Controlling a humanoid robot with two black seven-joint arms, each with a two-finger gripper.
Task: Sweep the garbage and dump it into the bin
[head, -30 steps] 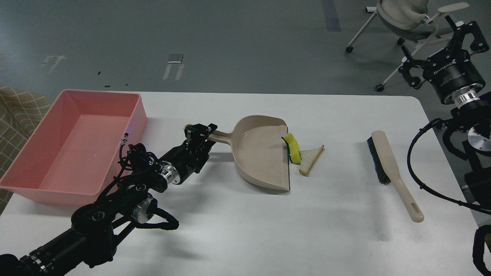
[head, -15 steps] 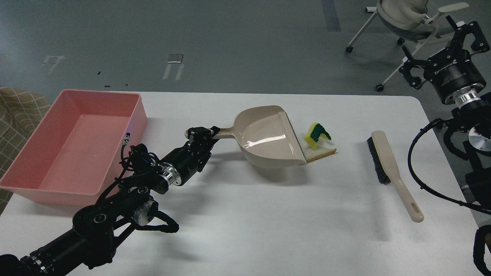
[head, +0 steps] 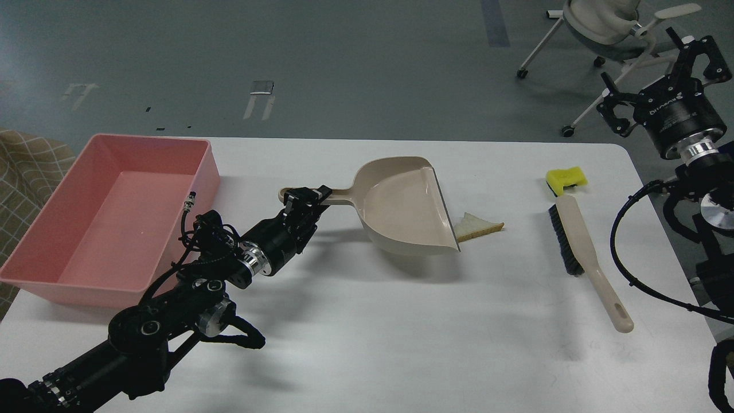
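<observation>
left gripper [head: 307, 198] clenched on dustpan [head: 401, 206] handle | bread [head: 479, 226] at pan lip | right gripper [head: 665, 71] apparently released

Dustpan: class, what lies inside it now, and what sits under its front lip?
The dustpan holds nothing visible. The bread slice lies at its lip on the table; whether its near end is tucked beneath is hidden.

sponge [head: 566, 179] got flicked way right, now sitting just past the brush [head: 576, 248] tip, dustpan [head: 401, 205] lip now covering part of the bread slice [head: 479, 226]
</observation>
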